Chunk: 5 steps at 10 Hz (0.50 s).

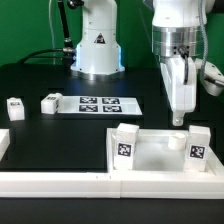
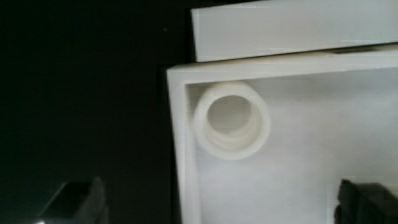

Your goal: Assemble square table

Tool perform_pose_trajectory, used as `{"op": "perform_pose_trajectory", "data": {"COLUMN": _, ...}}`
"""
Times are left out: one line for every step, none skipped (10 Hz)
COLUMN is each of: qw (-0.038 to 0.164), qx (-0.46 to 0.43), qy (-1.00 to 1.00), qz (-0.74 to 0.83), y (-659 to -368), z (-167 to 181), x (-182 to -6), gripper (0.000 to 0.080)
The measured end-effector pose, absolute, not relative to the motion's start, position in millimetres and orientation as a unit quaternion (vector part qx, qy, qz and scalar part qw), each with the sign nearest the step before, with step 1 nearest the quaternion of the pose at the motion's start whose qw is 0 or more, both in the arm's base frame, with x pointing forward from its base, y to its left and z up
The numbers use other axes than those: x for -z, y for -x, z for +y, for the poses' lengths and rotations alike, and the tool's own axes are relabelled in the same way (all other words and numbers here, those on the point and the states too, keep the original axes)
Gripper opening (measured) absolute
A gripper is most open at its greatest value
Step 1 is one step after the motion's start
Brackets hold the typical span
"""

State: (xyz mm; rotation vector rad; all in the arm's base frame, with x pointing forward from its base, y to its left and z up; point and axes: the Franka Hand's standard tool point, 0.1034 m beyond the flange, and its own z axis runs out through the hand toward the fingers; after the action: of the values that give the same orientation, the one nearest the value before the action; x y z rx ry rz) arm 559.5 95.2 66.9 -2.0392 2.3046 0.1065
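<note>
The white square tabletop [image 1: 150, 158] lies flat at the front right of the black table, with a round corner socket [image 1: 175, 142] showing. My gripper [image 1: 179, 122] hangs just above that corner, open and empty. In the wrist view the socket [image 2: 231, 122] sits inside the tabletop's raised rim [image 2: 178, 150], and my gripper [image 2: 217, 205] has its dark fingertips [image 2: 71, 203] wide apart on either side. Two tagged white legs [image 1: 14, 108] [image 1: 50, 102] lie on the exterior view's left. Two more tagged white pieces [image 1: 125, 145] [image 1: 197, 146] stand upright at the tabletop's sides.
The marker board [image 1: 95, 103] lies flat in the middle of the table. The robot base [image 1: 97, 45] stands behind it. Long white border rails [image 1: 60, 182] run along the front edge and the left.
</note>
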Motion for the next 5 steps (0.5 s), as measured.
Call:
{"op": "perform_pose_trajectory", "data": {"qw": 0.03, "qx": -0.033, "qy": 0.668, "qz": 0.743, "y": -559, "z": 91, "x": -63.1, "gripper": 0.0649}}
{"op": "perform_pose_trajectory", "data": {"qw": 0.024, "qx": -0.033, "qy": 0.671, "qz": 0.741, "y": -558, "z": 86, "x": -56.5, "gripper": 0.0649}}
{"op": "perform_pose_trajectory", "data": {"qw": 0.017, "qx": -0.033, "qy": 0.67, "qz": 0.742, "y": -557, "z": 81, "x": -48.4, "gripper": 0.0649}}
{"op": "perform_pose_trajectory", "data": {"qw": 0.012, "qx": -0.032, "qy": 0.675, "qz": 0.737, "y": -556, "z": 74, "x": -43.8, "gripper": 0.0649}}
{"op": "perform_pose_trajectory", "data": {"qw": 0.004, "qx": -0.034, "qy": 0.674, "qz": 0.738, "y": -555, "z": 65, "x": -39.4, "gripper": 0.0649}}
